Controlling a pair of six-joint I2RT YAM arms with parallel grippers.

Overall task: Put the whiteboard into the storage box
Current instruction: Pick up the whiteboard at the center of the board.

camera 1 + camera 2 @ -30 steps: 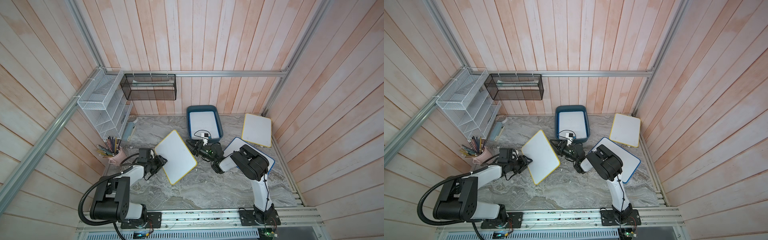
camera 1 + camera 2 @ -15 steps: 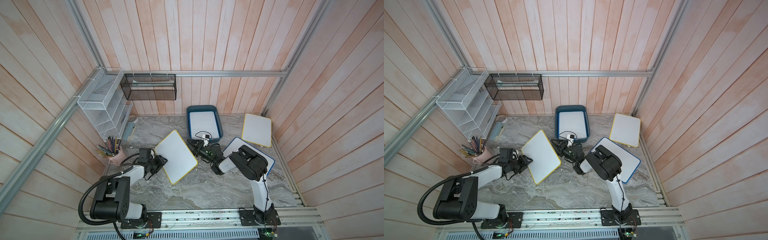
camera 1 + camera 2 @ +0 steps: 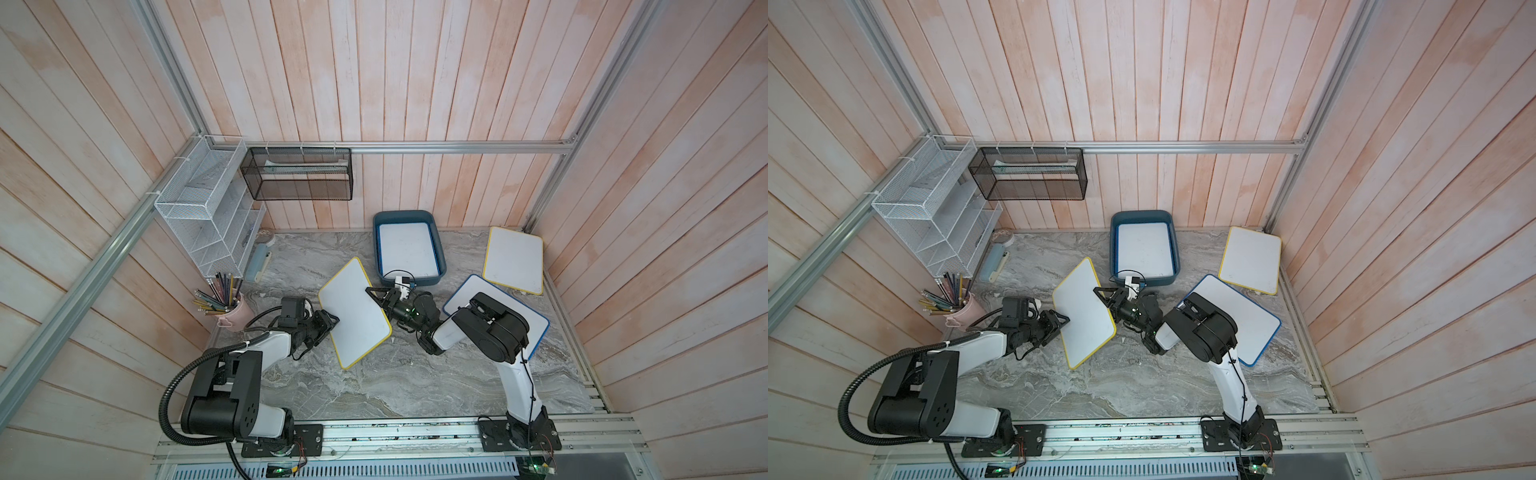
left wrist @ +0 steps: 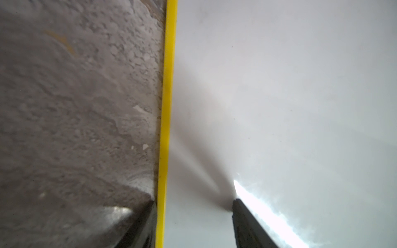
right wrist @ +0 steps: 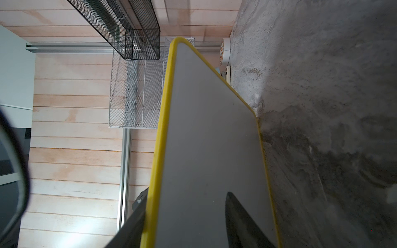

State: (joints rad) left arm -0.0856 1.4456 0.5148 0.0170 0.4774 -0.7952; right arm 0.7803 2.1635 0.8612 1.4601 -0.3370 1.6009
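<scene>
A yellow-edged whiteboard (image 3: 353,311) (image 3: 1086,316) hangs tilted above the marble table, with my grippers at two opposite edges. My left gripper (image 3: 332,322) (image 4: 193,201) is part open around its left edge, one finger under the yellow rim and one on the white face (image 4: 279,96). My right gripper (image 3: 374,293) (image 5: 187,191) is part open around the right edge of the whiteboard (image 5: 210,128) in the same way. The storage box (image 3: 401,216) (image 3: 1142,215), a dark teal tub, stands just behind against the back wall. A blue-edged board lies flat inside it.
A blue-edged board (image 3: 536,328) lies under my right arm, and a yellow-edged one (image 3: 515,266) leans at the back right. A white wire rack (image 3: 208,220), black mesh basket (image 3: 297,174), pink pencil cup (image 3: 232,311) and eraser (image 3: 257,264) line the left side.
The tilted whiteboard has shifted very slightly with both grippers still on it. Otherwise nothing has moved.
</scene>
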